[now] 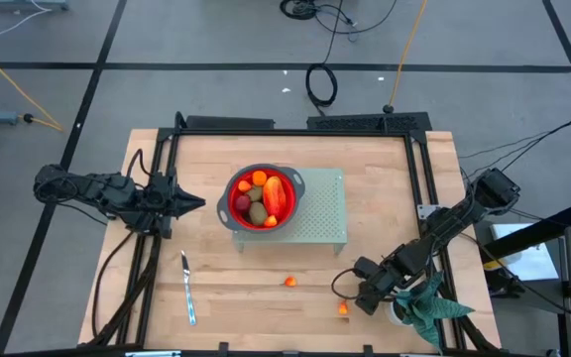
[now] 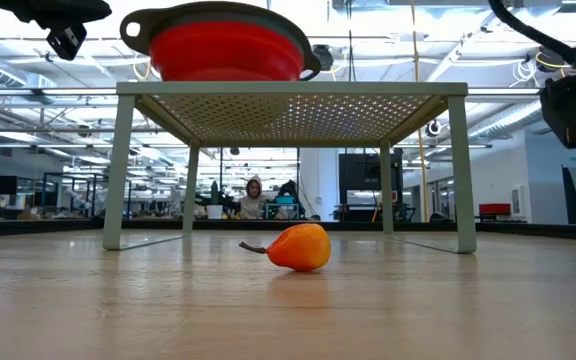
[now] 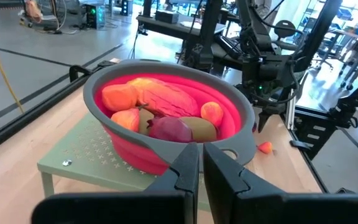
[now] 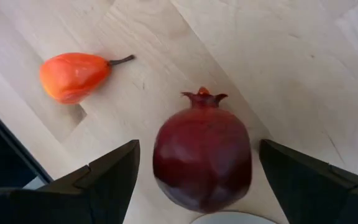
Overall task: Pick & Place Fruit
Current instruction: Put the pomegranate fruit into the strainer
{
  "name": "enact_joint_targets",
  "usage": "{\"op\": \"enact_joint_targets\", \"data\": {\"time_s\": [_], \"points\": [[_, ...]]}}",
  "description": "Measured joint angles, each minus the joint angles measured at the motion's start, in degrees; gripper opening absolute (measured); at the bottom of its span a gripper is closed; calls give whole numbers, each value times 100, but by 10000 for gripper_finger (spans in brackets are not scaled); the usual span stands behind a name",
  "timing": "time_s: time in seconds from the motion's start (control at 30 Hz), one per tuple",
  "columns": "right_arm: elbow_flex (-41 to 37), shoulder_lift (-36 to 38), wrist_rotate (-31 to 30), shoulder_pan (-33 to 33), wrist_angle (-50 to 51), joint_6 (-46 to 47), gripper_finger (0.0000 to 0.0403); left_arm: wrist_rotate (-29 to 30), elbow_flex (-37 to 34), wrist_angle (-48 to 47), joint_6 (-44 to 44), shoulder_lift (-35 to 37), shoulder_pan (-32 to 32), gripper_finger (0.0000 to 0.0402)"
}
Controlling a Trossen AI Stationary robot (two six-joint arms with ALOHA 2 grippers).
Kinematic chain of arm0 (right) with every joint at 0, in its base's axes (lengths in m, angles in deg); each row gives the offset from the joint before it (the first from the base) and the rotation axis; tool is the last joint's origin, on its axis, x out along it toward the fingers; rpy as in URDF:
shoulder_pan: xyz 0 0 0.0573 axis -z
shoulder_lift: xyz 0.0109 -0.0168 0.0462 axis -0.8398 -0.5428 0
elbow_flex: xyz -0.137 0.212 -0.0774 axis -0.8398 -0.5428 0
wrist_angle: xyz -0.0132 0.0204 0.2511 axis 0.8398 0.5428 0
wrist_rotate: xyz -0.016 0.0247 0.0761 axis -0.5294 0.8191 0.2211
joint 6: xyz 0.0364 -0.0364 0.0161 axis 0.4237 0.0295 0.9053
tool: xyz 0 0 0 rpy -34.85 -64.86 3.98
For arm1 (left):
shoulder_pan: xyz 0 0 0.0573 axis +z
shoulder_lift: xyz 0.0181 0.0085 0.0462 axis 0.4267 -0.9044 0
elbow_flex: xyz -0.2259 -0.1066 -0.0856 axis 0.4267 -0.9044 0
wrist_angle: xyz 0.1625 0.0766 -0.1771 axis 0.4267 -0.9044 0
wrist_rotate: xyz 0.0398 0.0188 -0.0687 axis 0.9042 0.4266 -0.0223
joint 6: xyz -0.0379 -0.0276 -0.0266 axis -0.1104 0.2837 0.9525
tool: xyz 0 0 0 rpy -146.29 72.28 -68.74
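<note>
A red colander [image 1: 262, 197] holding several fruit stands on a green perforated stand [image 1: 320, 210] at the table's middle. Two small orange fruit lie on the wood near the front edge, one [image 1: 290, 282] in the middle and one [image 1: 343, 308] further right. A dark red pomegranate [image 4: 202, 152] rests on the table between the open fingers of my right gripper [image 4: 197, 186], which slants down over it with a gap on each side. The orange pear-shaped fruit [image 4: 73, 76] lies just beyond it. My left gripper [image 1: 198, 204] hangs shut, left of the colander.
A silver knife [image 1: 187, 290] lies at the front left. A leafy plant in a white pot [image 1: 426, 309] stands close to the right of my right gripper at the front right. Black rails [image 1: 416, 188] border the table. A person [image 2: 254, 198] sits in the room beyond.
</note>
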Motion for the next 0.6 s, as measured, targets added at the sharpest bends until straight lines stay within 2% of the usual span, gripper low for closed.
{"op": "enact_joint_targets", "data": {"time_s": [0.23,0.6], "points": [[-57,7,-235,-42,-116,89,325,-151,1,0,2,0,-1,21],[-59,-2,-256,-42,-127,39,323,-151,2,-2,-14,-2,0,21]]}}
